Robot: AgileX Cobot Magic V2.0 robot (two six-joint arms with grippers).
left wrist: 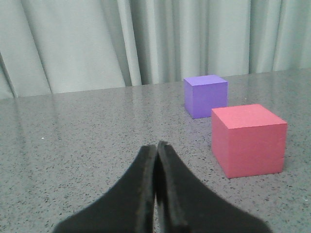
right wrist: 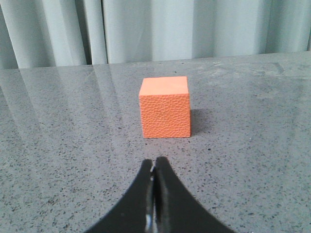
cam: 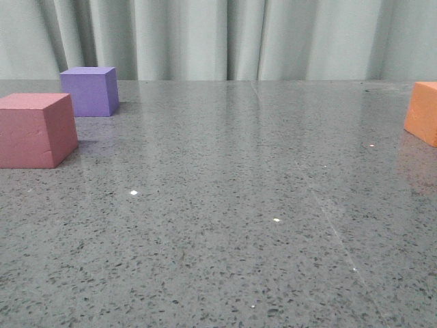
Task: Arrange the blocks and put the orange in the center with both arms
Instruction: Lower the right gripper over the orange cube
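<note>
Pincers both pressed closed and empty, my left gripper (left wrist: 156, 148) low over the grey table (cam: 225, 225), my right gripper (right wrist: 155, 165) squarely facing the orange cube (right wrist: 164, 108) at the table's right edge, pinkish-red cube (cam: 35, 130) near left, purple cube (cam: 89, 91) just behind it, no long axis.

two blocks (cam: 35, 130) left, orange (cam: 422, 111) right

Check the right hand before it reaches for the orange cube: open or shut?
Shut. The right hand has its fingers pressed together, nothing between them; the orange cube sits untouched beyond.
</note>
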